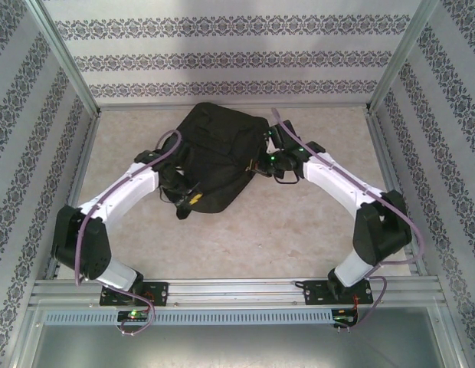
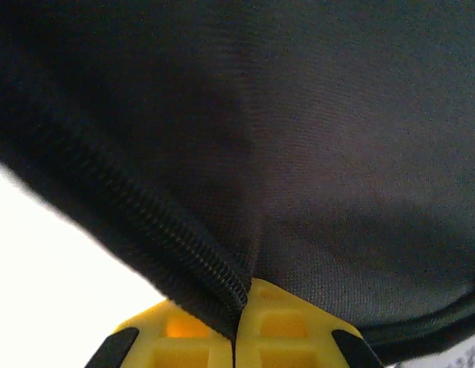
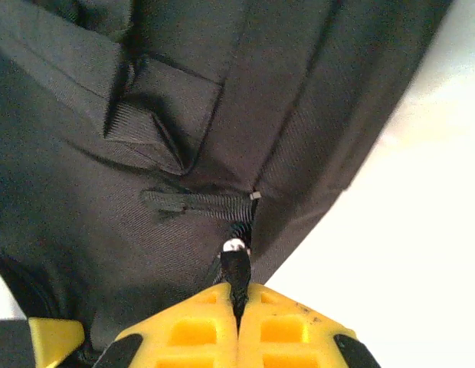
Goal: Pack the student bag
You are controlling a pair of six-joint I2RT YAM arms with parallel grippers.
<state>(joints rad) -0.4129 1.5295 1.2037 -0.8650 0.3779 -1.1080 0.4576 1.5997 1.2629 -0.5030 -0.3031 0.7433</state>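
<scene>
**Black student bag, slumped on the far half of the table**

The student bag (image 1: 214,157) is soft black fabric, creased and sagging; it lies about midway across the pale table (image 1: 299,238), nearer the far wall; its broad end faces away, and it tapers to a near-left corner; close up, the weave is fine; a zipper (image 2: 172,241) runs along one raised edge; a folded webbing strap (image 3: 142,115) sits above a zipper pull (image 3: 236,264).

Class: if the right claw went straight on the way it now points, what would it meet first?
The black backpack. The right claw is already shut on its zipper pull, with the fabric directly ahead. How far the cloth would give is unclear.
</scene>
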